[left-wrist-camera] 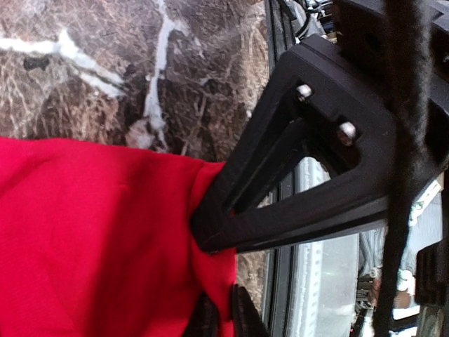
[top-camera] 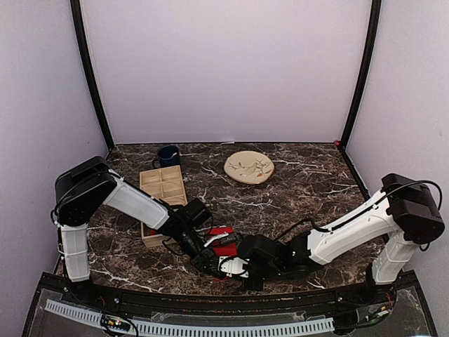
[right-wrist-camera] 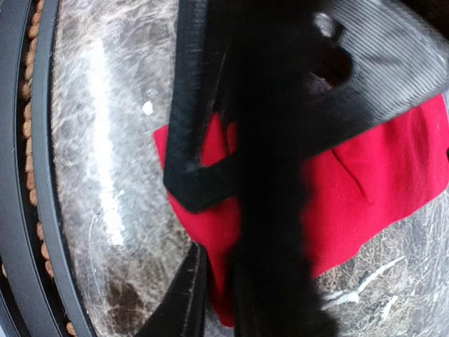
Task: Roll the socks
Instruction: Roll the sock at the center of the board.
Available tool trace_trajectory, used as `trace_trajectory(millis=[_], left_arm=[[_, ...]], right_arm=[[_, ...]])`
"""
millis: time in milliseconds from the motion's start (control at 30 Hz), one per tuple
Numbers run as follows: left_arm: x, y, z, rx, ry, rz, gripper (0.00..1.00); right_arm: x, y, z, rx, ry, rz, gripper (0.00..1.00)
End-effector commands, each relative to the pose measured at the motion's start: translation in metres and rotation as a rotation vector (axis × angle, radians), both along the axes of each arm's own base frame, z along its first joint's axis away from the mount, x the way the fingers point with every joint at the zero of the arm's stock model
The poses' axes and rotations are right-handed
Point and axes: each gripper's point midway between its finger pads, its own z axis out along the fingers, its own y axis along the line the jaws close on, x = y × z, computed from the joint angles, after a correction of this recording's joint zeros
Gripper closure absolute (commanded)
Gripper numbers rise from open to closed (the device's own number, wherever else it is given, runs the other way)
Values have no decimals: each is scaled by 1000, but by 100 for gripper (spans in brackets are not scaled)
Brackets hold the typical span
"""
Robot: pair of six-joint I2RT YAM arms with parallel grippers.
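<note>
Left gripper point(left-wrist-camera: 212, 277) pinches the socks point(left-wrist-camera: 91, 239); right gripper point(right-wrist-camera: 189, 237) straddles their edge, grip unclear. A thin pinch may slip during rolling

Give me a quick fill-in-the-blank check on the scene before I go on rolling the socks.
1. The socks are ___ in colour.
2. They lie on the ___, not on the plate or in the tray.
3. The mug behind the tray is ___.

Missing words: red; table; blue.
</note>
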Motion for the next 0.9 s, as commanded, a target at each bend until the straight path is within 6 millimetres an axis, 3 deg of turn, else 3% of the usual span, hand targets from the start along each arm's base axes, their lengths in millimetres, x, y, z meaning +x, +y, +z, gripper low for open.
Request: trace_trajectory(millis=[0,133,333,600,867], left_arm=[[-1,14,-16,91,-13,13,84],[7,10,-10,86,-65,32,73],[20,8,-5,101,-137,70,66],[45,7,7,116,-275,166,63],[48,4,22,80,-283,183,63]], right_arm=[[1,-22,-30,-123,53,-13,91],[0,-24,-31,-130,72,-15,96],[-4,-31,-34,-139,110,-37,99],[-4,-39,-33,-145,146,-107,99],[0,-37,-34,-153,172,-185,100]])
